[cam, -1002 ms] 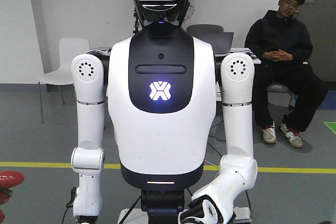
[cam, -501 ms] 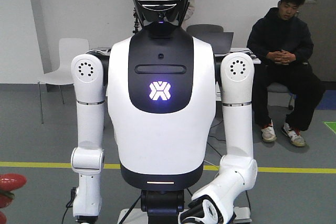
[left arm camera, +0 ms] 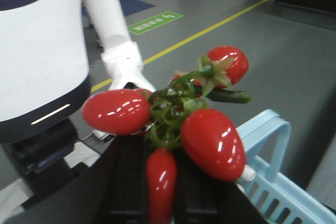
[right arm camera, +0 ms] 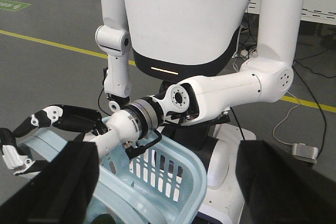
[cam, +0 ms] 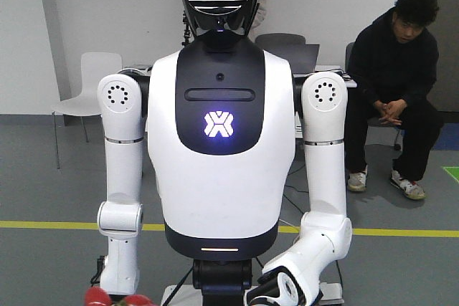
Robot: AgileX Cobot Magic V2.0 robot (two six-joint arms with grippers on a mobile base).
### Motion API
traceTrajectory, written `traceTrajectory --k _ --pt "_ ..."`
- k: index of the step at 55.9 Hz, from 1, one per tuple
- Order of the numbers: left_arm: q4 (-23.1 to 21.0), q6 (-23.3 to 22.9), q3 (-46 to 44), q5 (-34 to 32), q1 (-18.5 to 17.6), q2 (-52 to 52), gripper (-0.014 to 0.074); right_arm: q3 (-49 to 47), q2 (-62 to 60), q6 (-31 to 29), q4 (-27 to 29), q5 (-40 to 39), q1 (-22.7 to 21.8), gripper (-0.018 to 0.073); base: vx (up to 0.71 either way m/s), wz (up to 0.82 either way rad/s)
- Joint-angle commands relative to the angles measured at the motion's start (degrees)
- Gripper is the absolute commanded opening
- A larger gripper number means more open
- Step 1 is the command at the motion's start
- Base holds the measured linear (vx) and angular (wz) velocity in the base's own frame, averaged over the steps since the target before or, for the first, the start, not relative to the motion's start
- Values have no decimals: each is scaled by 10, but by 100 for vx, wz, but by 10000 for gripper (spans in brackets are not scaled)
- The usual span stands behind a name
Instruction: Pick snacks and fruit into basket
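The left pincer [left arm camera: 160, 182] is clamped on the red fruit [left arm camera: 173, 119]. The basket [left arm camera: 273, 177] sits just right; move over it, then open.

The right pincer is open.

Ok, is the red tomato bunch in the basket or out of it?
Out. The left wrist view shows the tomato bunch held in the left pincer, with the blue basket beside it.

A white humanoid robot [cam: 220, 141] with a glowing chest logo [cam: 218, 124] faces the camera; a seated man [cam: 393, 87] in black leans forward behind it.
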Motion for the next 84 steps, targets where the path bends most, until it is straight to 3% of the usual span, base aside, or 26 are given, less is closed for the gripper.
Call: traceTrajectory --k 1,15,22,27,39,54,59,68,74,84 --pt "-77 48 -41 0 -43 37 -6 -15 14 4 -18 -56 -1 579 0 0" --pt "-77 68 -151 -39 -216 198 -6 -15 18 6 -18 -63 -1 579 0 0" --pt "-79 66 -162 -43 -277 257 -6 -15 18 6 -19 -63 -1 579 0 0" --pt "-79 66 -162 -43 -299 281 0 -15 18 6 -19 -63 -1 579 0 0" --pt "-77 66 -162 -71 -308 287 101 -15 18 6 -19 -63 -1 579 0 0" --pt "-78 66 -162 -106 -308 287 497 -15 18 6 -19 -63 -1 579 0 0" --pt "-84 65 -163 -100 -308 286 580 -15 18 6 -20 -63 -1 579 0 0" --pt "-92 65 -164 -128 -308 266 572 -15 18 6 -20 -62 -1 579 0 0" --pt "-83 65 -164 -209 -306 223 538 -15 18 6 -20 -61 -1 579 0 0" --pt "-68 70 -115 -345 -271 109 484 -15 18 6 -20 -61 -1 579 0 0"
